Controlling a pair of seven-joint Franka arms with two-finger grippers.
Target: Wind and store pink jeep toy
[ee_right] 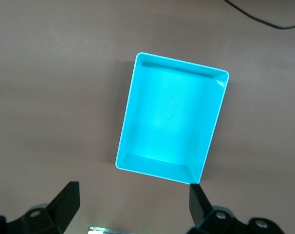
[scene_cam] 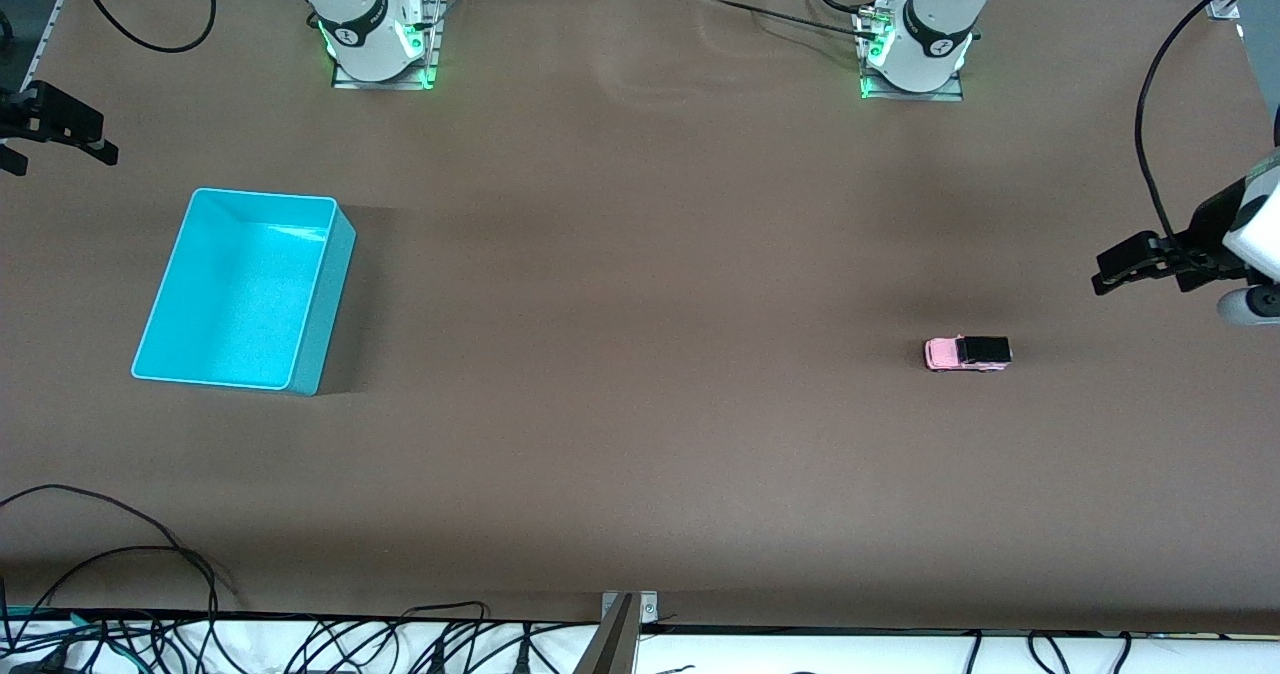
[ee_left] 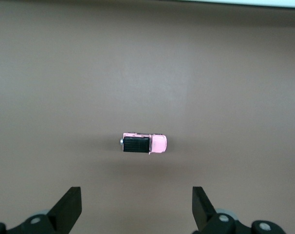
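Note:
The pink jeep toy (scene_cam: 967,353) (ee_left: 144,144) stands on its wheels on the brown table, toward the left arm's end, pink hood and black roof and rear showing. My left gripper (scene_cam: 1108,272) (ee_left: 137,196) hangs open high over the table at that end, apart from the jeep, with nothing between its fingers. The cyan bin (scene_cam: 318,316) (ee_right: 129,113) sits empty toward the right arm's end. My right gripper (scene_cam: 62,149) (ee_right: 134,194) hovers open and empty high over the table beside the bin.
Both arm bases (scene_cam: 375,39) (scene_cam: 915,49) stand along the table's back edge. Black cables (scene_cam: 120,554) trail over the front corner at the right arm's end, and a metal bracket (scene_cam: 625,619) sits at the middle of the front edge.

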